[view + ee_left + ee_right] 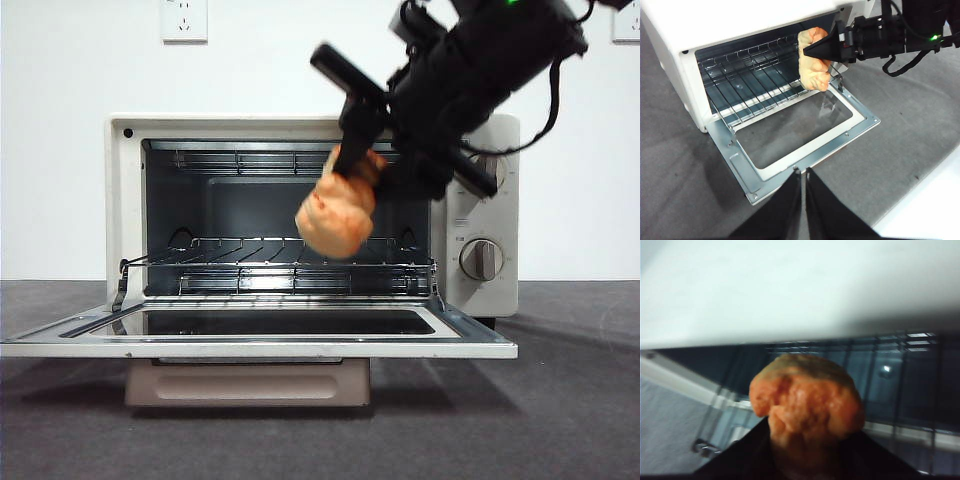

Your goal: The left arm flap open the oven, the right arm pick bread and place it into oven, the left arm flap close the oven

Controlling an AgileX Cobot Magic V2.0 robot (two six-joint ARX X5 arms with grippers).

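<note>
Golden-orange and knobbly, the bread (338,215) hangs clamped in the jaws of the right gripper (352,165), which enters the front view from about 2 o'clock, big and dark. The loaf sits at the oven's (125,200) mouth, right of the opening's centre, raised clear of the wire rack (250,262) and touching nothing but the jaws. Its long axis runs roughly along the jaws, drooping from them toward 7 o'clock, so the free end points down and inward at the rack.

From the left wrist view the bread (814,65) appears over the near edge of the rack (750,82), just beyond the hinge line of the dropped door (860,125); the right gripper (821,50) has one tapered jaw across the loaf's upper face. The right wrist view shows the loaf (807,400) filling the space ahead of the jaws, with the dark cavity and rack bars straight beyond it.

That is the relation the next move seems to depend on: the rack lies below and ahead of the loaf, so lowering with a little more reach inward looks needed before letting go.

The left gripper (803,180) waits well back above the desk (680,200) in front of the door, jaws closed together on nothing. It is nearer the door's front lip, which suits it for flapping the door up afterwards.
</note>
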